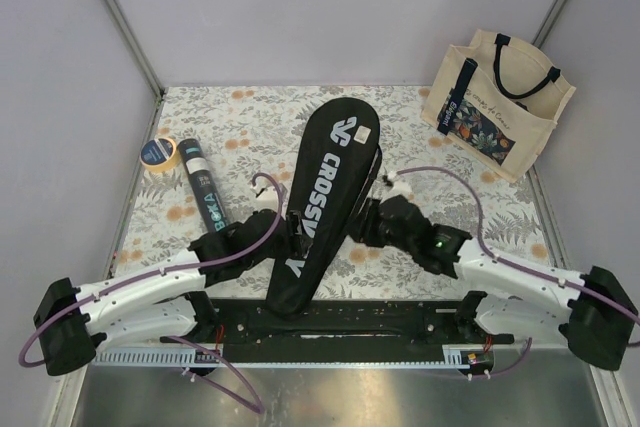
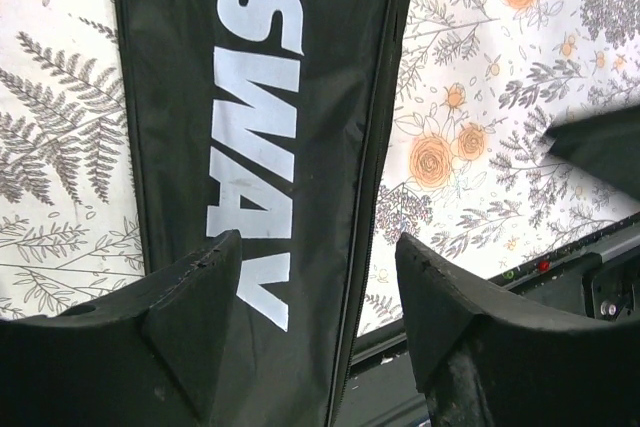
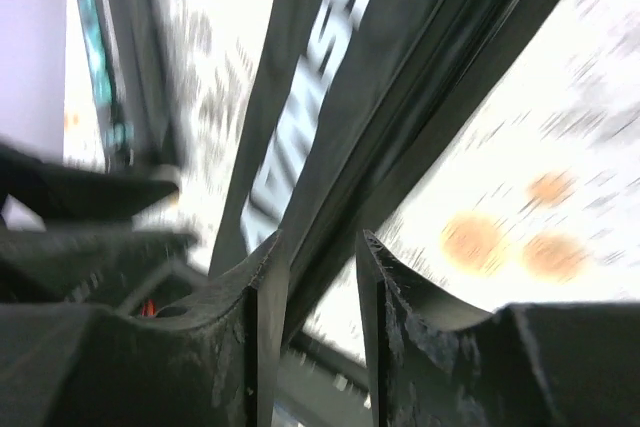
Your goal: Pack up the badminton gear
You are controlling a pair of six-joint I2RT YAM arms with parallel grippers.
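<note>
The long black racket bag (image 1: pixel 330 177) marked "CROSSWAY" lies slantwise on the floral table, its wide head far and its narrow end near. A black tube with teal lettering (image 1: pixel 203 187) lies to its left. My left gripper (image 1: pixel 288 232) sits at the bag's narrow part. In the left wrist view that gripper (image 2: pixel 318 252) is open, its jaws straddling the zipped right edge of the bag (image 2: pixel 250 97) without touching it. My right gripper (image 1: pixel 354 232) comes in from the right. In the blurred right wrist view this gripper (image 3: pixel 320 245) shows a narrow gap, with the bag's edge (image 3: pixel 340 67) beyond it.
A cream tote bag with dark handles (image 1: pixel 500 97) stands at the back right. A yellow-rimmed tape roll (image 1: pixel 158 152) lies at the left, just beyond the tube. The black mounting rail (image 1: pixel 340 317) runs along the near edge under the bag's tip. Walls close the table on three sides.
</note>
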